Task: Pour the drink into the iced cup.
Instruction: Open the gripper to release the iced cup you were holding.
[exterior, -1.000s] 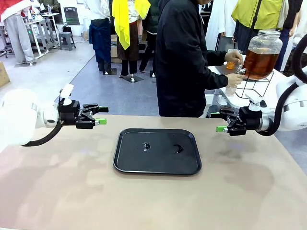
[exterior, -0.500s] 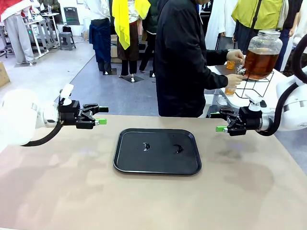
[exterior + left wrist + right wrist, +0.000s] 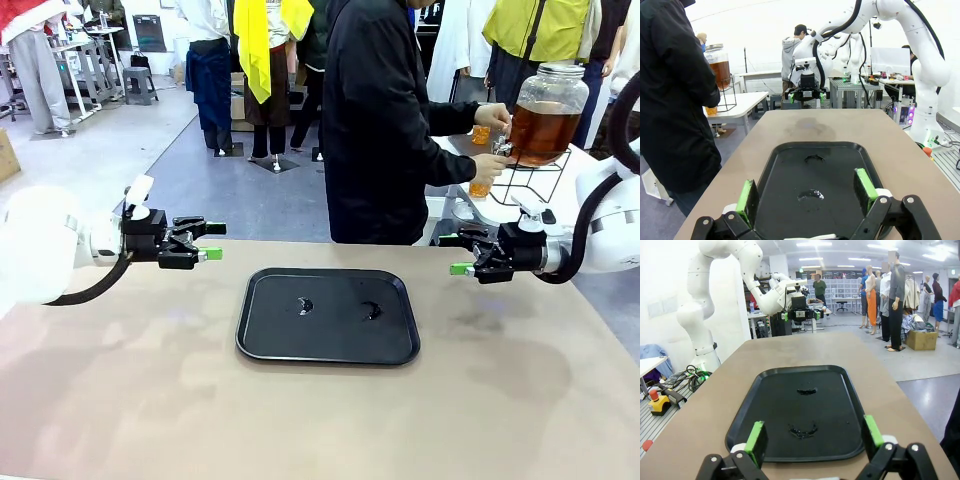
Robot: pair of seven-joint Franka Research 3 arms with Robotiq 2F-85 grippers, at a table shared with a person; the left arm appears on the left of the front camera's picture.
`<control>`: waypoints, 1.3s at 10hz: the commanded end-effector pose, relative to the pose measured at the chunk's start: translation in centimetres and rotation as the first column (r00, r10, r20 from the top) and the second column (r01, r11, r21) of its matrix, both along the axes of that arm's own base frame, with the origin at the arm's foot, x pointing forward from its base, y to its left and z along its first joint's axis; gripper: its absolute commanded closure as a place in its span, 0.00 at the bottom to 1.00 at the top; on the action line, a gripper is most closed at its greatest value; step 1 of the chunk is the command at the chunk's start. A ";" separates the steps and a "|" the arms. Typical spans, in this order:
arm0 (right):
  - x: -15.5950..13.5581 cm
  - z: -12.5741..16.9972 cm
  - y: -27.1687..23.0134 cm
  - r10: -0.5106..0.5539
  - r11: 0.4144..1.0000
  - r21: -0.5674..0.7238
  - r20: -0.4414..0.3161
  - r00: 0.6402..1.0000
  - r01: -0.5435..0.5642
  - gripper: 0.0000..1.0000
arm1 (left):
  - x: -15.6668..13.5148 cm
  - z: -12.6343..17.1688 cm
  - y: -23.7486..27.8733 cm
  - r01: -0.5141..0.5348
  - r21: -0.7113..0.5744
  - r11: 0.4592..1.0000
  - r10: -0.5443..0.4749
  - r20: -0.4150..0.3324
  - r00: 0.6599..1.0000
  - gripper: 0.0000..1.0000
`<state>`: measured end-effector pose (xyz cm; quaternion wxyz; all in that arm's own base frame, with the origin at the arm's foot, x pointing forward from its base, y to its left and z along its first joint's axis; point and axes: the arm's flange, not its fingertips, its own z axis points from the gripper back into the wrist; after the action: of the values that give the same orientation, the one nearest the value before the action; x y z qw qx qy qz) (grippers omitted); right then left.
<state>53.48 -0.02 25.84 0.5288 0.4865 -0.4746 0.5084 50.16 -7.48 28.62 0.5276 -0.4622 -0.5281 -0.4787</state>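
Standing at the far side of the table in the front view, a person in a black jacket [image 3: 385,120] is holding a small cup [image 3: 481,186] under the tap of a glass dispenser jar [image 3: 546,112] at two o'clock; the drink [image 3: 541,133], amber-brown, is filling the jar's lower half, and a little orange liquid is showing in the cup. No readable writing is showing on the jar. On the tan table [image 3: 150,390] a black tray [image 3: 328,315] is lying at centre, holding just two small wet smears. The left gripper [image 3: 212,241] is hovering at nine o'clock with fingers spread, grasping nothing; the right gripper [image 3: 455,254] at three o'clock is likewise released and empty.

Looking along the left wrist, the green-padded fingers [image 3: 746,197] are standing wide over the tray [image 3: 790,165]; the jar [image 3: 720,67] is peeking past the person's sleeve at ten o'clock, partly hidden. The right gripper [image 3: 806,95] is facing back at twelve o'clock.

Looking along the right wrist, the spread pads [image 3: 756,439] are framing the tray [image 3: 745,415], and the left gripper [image 3: 801,315] is showing at twelve o'clock; the person is cut off at the right edge.
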 end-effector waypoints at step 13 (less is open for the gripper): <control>0.0 0.2 0.1 0.011 1.000 0.000 0.003 1.000 -0.011 0.00 | -0.1 0.1 0.0 -0.002 0.003 1.000 0.002 0.002 1.000 0.00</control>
<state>53.48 -0.02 25.84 0.5288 0.4865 -0.4746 0.5084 50.16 -7.48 28.62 0.5276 -0.4622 -0.5281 -0.4787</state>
